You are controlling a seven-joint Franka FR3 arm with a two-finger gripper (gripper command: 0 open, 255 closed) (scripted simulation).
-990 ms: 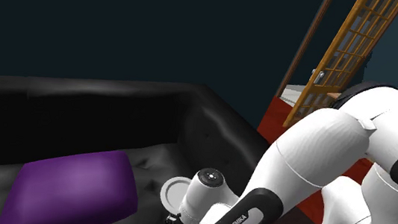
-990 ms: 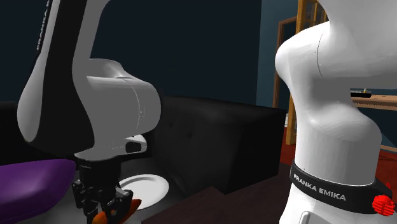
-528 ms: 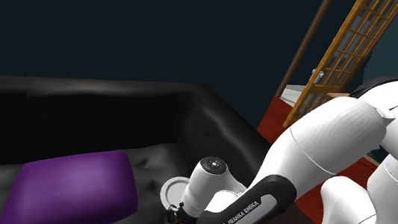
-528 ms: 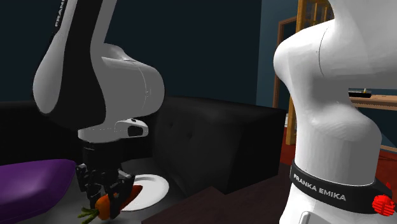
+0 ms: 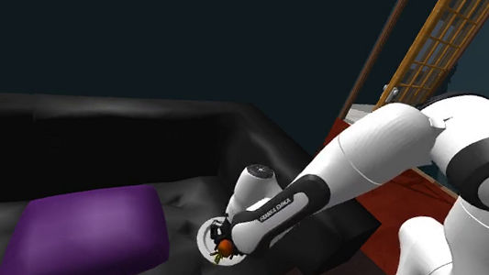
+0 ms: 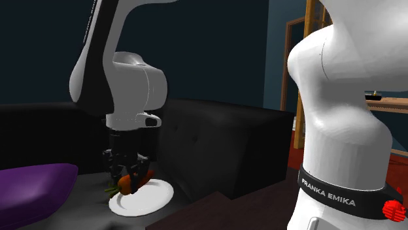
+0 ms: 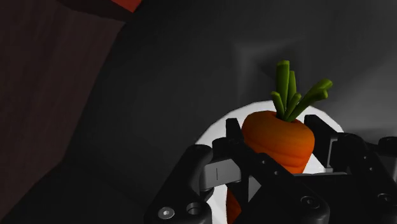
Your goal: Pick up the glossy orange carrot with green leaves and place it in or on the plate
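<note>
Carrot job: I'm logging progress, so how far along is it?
Done: the carrot is lifted, clasped in the tool. In hand: it hangs over the white plate. Left: lower it, open the tool and leave it resting on the plate.

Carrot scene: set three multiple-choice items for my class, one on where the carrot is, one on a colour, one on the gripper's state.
1. Where is the carrot relative to the plate?
A. under it
B. over it
C. far off, by the arm's stand

2. What colour is the cushion?
A. green
B. purple
C. yellow

3. The gripper is:
A. open and empty
B. shut on nothing
C. shut on the carrot

Answers:
1 B: the wrist view shows the white plate just behind the held carrot.
2 B: it is plainly purple in the shoulder view.
3 C: the carrot is clasped from both sides.
</note>
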